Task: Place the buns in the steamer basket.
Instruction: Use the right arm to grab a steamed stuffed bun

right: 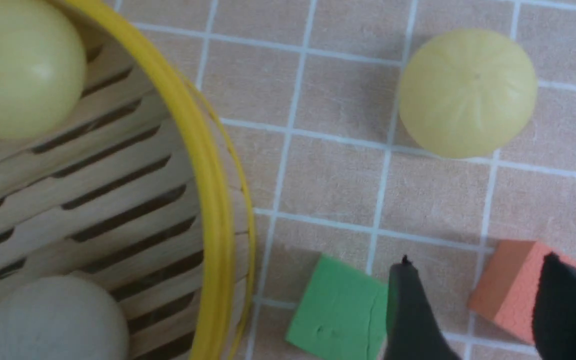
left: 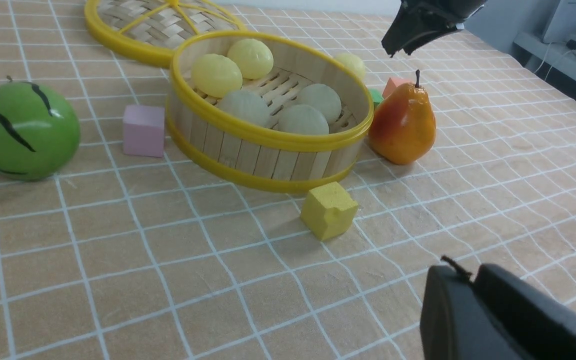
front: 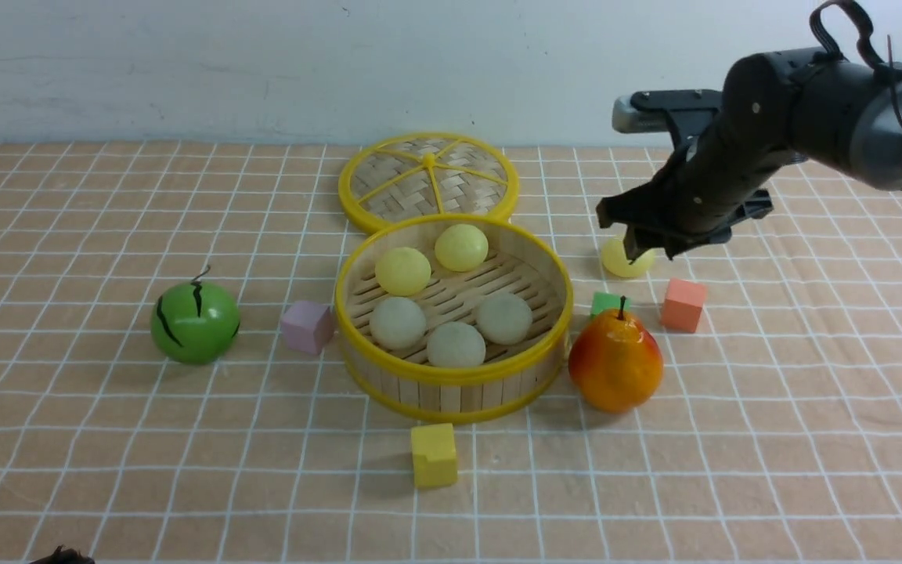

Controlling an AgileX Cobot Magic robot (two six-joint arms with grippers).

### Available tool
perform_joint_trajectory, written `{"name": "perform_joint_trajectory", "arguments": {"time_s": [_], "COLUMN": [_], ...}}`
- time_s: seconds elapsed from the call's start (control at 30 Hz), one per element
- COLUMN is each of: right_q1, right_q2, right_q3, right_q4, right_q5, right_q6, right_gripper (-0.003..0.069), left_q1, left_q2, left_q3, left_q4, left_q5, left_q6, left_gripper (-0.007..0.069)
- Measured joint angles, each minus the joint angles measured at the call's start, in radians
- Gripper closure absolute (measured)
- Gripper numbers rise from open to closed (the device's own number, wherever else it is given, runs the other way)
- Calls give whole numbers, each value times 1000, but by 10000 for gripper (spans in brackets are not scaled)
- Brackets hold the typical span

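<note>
The steamer basket (front: 455, 377) stands mid-table and holds five buns: two pale yellow ones (front: 402, 271) (front: 461, 247) at the back and three off-white ones (front: 398, 322) (front: 456, 344) (front: 503, 317) in front. A sixth pale yellow bun (front: 615, 260) lies on the cloth to the basket's right; it also shows in the right wrist view (right: 468, 92). My right gripper (front: 647, 249) (right: 478, 260) is open and empty, hovering just above this bun and partly covering it. My left gripper (left: 468, 275) is shut and empty, raised near the front left.
The woven lid (front: 428, 182) lies behind the basket. A green melon ball (front: 195, 322) and a pink cube (front: 307, 327) are on its left. A yellow cube (front: 434, 454) is in front. A pear (front: 615, 360), a green cube (front: 607, 303) and an orange cube (front: 683, 304) are on its right.
</note>
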State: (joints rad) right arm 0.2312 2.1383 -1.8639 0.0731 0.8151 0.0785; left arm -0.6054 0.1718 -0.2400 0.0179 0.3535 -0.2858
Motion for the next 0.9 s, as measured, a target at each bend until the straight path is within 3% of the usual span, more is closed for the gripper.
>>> {"name": "perform_joint_trajectory", "arguments": {"time_s": [0.6,0.9], "right_q1": [-5,-44], "right_q2": [244,263], "right_q3": [-270,-292], "right_q4": [-87,-84], "right_q5": [-97,-140], "right_q6": [15,46], "right_gripper": [320,321], "left_q1": [0,0], "left_q2": [0,0], "left_q3": [0,0], "left_q4": [0,0], "left_q5": [0,0], "left_q6": [0,0], "left_gripper": [554,554]}}
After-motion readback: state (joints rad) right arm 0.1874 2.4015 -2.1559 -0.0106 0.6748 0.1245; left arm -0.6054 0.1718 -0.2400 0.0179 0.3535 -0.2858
